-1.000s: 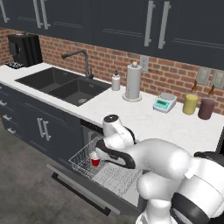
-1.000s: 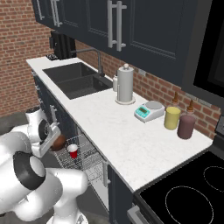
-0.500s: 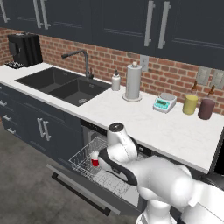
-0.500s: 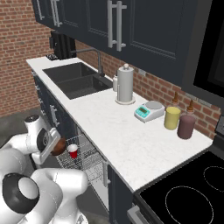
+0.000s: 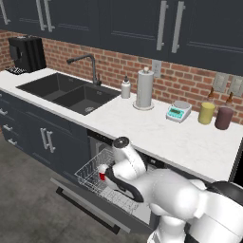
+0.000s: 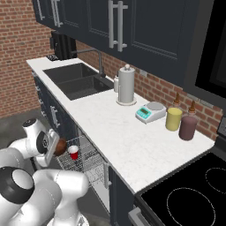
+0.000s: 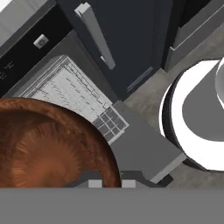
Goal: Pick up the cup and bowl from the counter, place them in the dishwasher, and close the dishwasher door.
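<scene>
My gripper (image 6: 54, 148) is shut on the dark brown bowl (image 6: 60, 146), holding it just above the left end of the dishwasher's white wire rack (image 6: 90, 161). In the hand view the bowl (image 7: 48, 151) fills the lower left, with the rack (image 7: 72, 94) and the lowered dark grey dishwasher door (image 7: 146, 151) beneath it. The red cup (image 6: 73, 153) stands upright in the rack right beside the bowl; the left base view has the cup (image 5: 101, 176) inside the left part of the rack. The door (image 5: 88, 203) lies open and flat. My arm's wrist (image 5: 124, 148) hangs over the rack.
On the white counter (image 5: 156, 133) stand a paper towel roll (image 5: 145, 88), a soap bottle (image 5: 125, 88), a small scale (image 5: 178, 112), a yellow jar (image 5: 206, 113) and a maroon jar (image 5: 223, 118). The sink (image 5: 71, 92) is at the left, the black stovetop (image 6: 190, 194) at the right.
My arm has sunk a little, carrying the bowl lower over the rack beside the cup. The cup has not moved and the door stays open.
</scene>
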